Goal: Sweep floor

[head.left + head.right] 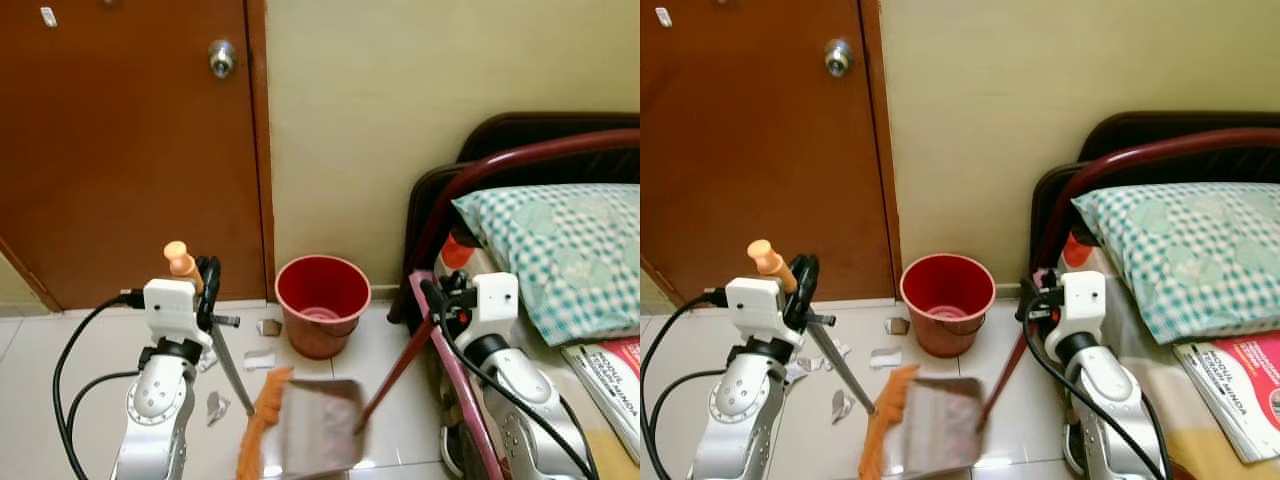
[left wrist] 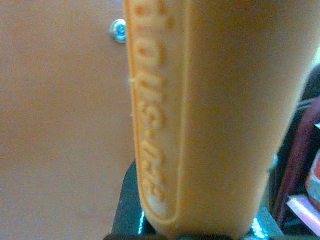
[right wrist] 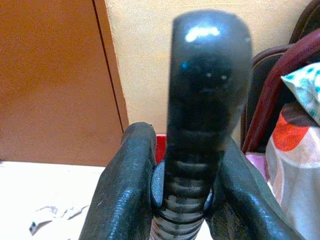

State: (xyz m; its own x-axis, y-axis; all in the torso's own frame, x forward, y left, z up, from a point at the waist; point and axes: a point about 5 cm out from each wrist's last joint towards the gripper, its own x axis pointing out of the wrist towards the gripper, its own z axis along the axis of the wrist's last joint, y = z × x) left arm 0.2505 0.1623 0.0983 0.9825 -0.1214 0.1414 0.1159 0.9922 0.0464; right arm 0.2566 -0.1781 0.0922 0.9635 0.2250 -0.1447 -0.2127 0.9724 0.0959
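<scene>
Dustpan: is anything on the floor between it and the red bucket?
Nothing visible blocks it. The dustpan lies just in front of the red bucket, bare tile between them; the paper scraps lie off to the left side.

Red bucket (image 1: pixel 322 303), orange broom (image 1: pixel 262 420), teal checked pillow (image 1: pixel 560 250), seemingly grey dustpan (image 1: pixel 320 425).

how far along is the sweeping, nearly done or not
Midway, it seems. Left pincer grips the broom, right pincer the dustpan, which look to meet on the floor. Paper scraps lie unswept near the red bucket; they need gathering and, probably, tipping in.
</scene>
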